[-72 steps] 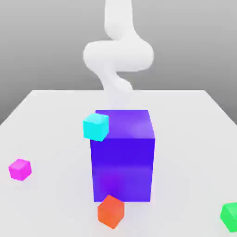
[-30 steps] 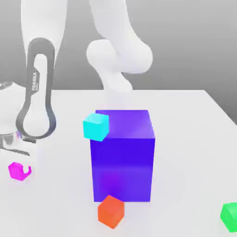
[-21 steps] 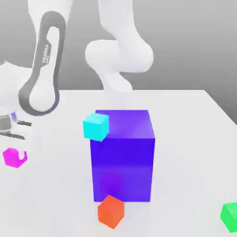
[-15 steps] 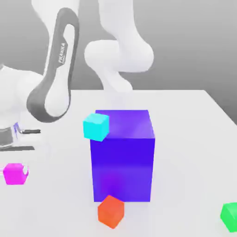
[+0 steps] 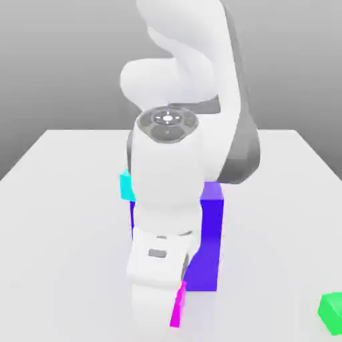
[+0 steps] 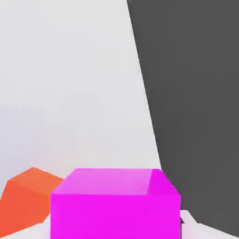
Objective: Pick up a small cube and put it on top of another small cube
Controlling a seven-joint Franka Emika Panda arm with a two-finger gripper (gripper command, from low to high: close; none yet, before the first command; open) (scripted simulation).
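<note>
Hand view showed the gripper [image 6: 116,235] squeezing the pink cube [image 6: 115,205] by two flat sides. It looked small, hard and light, maybe a bit slippery.

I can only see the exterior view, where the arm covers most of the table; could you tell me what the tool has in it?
Observer: In the hand view, the small magenta-pink cube sits close up in the tool, so it looks gripped.
Operator: Thank you. I see only a thin pink sliver below the wrist. Where is the orange-red cube?
Observer: The hand view shows the small orange-red cube on the white table, beside and beyond the pink one.
Operator: Is the pink cube resting on it yet?
Observer: No, the orange-red cube's top face is bare in the hand view.
</note>
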